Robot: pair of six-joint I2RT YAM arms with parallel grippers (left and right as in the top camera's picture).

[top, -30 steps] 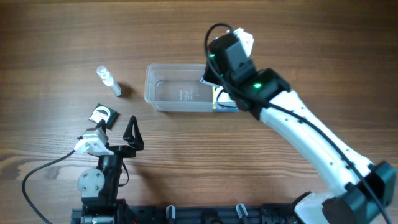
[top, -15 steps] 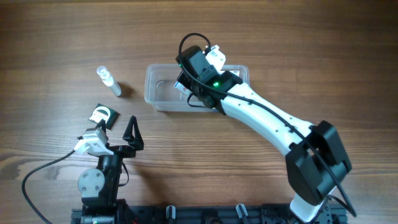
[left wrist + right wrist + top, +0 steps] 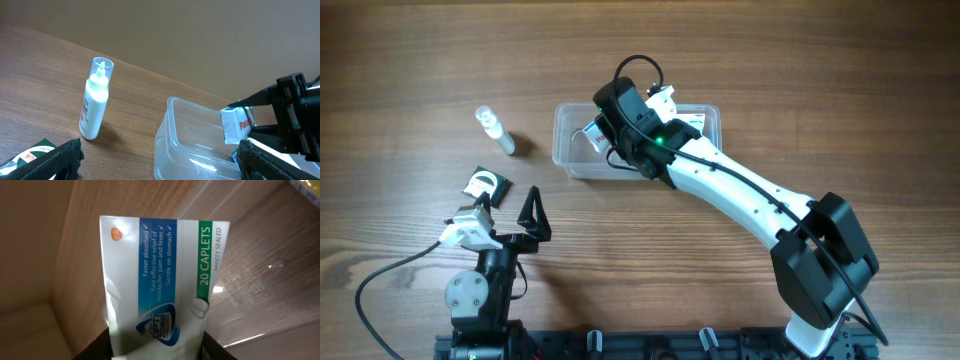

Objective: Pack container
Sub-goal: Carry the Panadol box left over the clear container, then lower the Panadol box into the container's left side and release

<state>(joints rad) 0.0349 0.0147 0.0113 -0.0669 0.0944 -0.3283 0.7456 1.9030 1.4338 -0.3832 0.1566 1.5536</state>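
Note:
The clear plastic container (image 3: 570, 150) stands at the table's middle; it also shows in the left wrist view (image 3: 180, 145). My right gripper (image 3: 600, 133) is over the container's inside, shut on a white, blue and green medicine box (image 3: 160, 280), seen too in the left wrist view (image 3: 236, 124). Another box lies at the container's right end (image 3: 692, 120). My left gripper (image 3: 510, 215) is open and empty near the front left, away from the container.
A small white bottle (image 3: 495, 128) lies left of the container, also in the left wrist view (image 3: 95, 100). A dark green and white box (image 3: 485, 186) lies near my left gripper, its corner in the left wrist view (image 3: 30, 152).
My right arm swung left along the container, carrying the medicine box from its right end toward its left half. The left arm has not moved.

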